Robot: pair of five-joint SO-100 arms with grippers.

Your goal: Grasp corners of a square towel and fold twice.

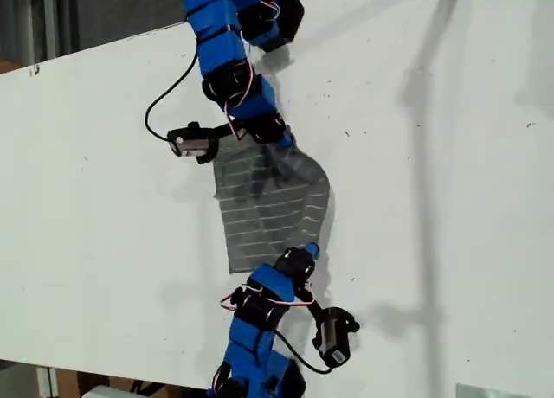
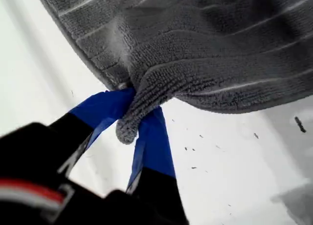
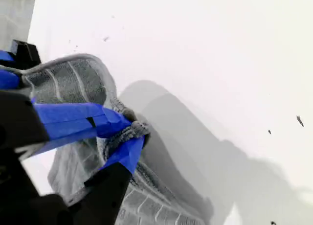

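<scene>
Wrist views show both end effectors point(image 2: 131, 121) point(image 3: 128, 137) pinching towel point(image 1: 268, 209) corners; ext. view hides grips.

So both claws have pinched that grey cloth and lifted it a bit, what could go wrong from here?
My first gripper pinches only a small tip of the towel, so that corner might slip free as I carry it over. My second gripper holds a bunched wad rather than a flat corner, which may leave the fold crooked. The towel already bulges unevenly between the arms, so its edges may not line up on the table.
</scene>
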